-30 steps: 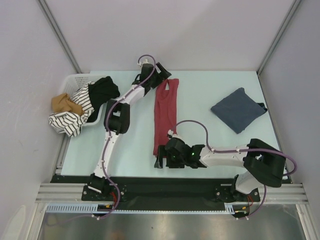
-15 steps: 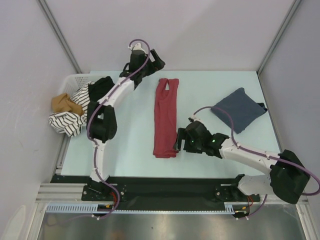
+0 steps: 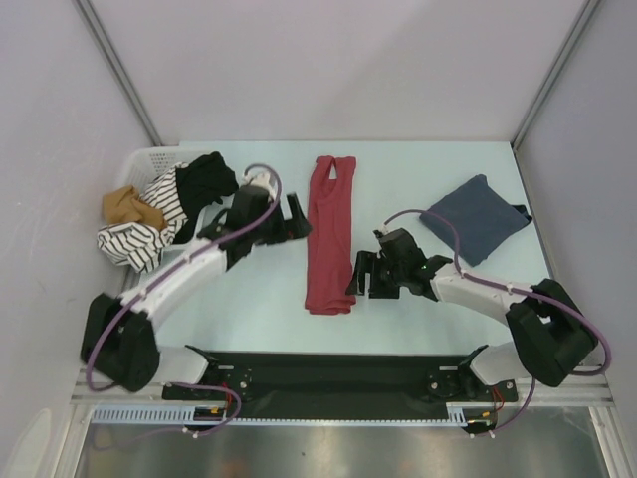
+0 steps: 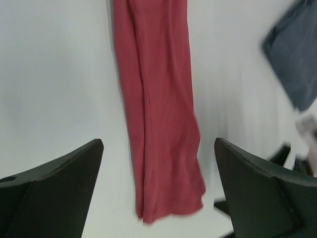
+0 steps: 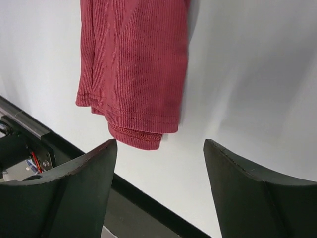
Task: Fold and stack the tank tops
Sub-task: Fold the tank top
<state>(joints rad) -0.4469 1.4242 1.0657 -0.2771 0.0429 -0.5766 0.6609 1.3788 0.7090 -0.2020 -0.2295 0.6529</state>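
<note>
Mid-table long top; folded top to right; basket far left.

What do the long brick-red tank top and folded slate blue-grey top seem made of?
The long brick-red tank top: ribbed knit, matte; fine lengthwise ribs and a stitched hem show in the right wrist view. The folded slate blue-grey top: soft matte cloth, perhaps knit; too small and blurred to tell.
</note>
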